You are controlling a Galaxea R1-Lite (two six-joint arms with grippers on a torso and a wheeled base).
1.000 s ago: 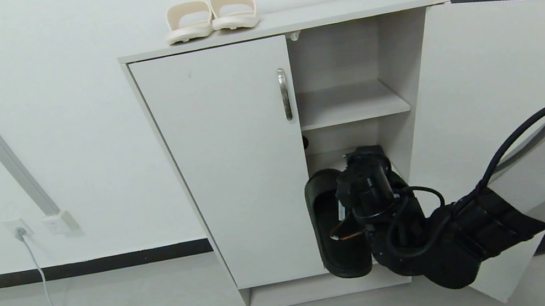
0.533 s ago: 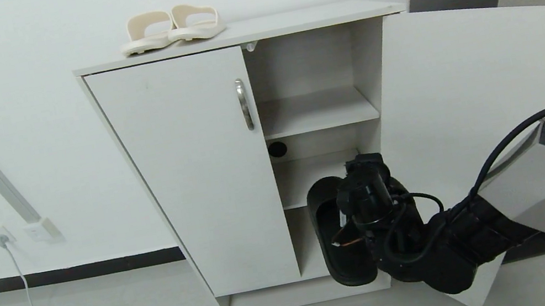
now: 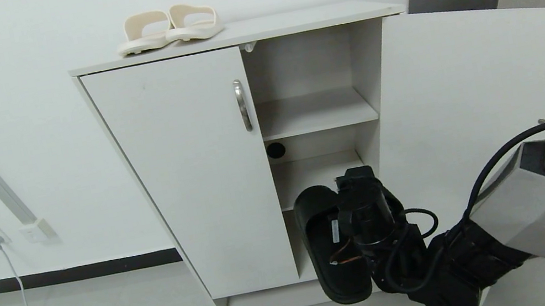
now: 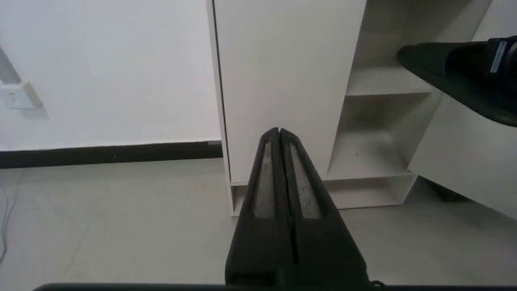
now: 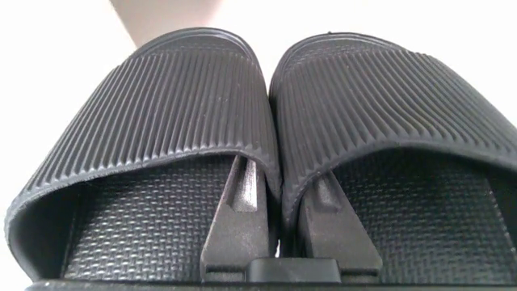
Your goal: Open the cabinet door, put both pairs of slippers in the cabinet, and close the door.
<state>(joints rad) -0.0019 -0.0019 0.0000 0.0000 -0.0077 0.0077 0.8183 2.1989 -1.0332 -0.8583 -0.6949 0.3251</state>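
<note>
Low before the cabinet (image 3: 187, 179), right arm (image 3: 442, 271) holds black slippers (image 3: 326, 264).

Home hallway: shoe cabinet (image 3: 184, 163), slippers (image 3: 325, 261)

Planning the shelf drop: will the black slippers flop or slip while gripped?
Probably light and fairly stiff: the black slippers stand on end in the right gripper without sagging. The ribbed straps and textured footbeds likely resist slipping. Pinched only at their inner sides, they may swing when nudged.
</note>
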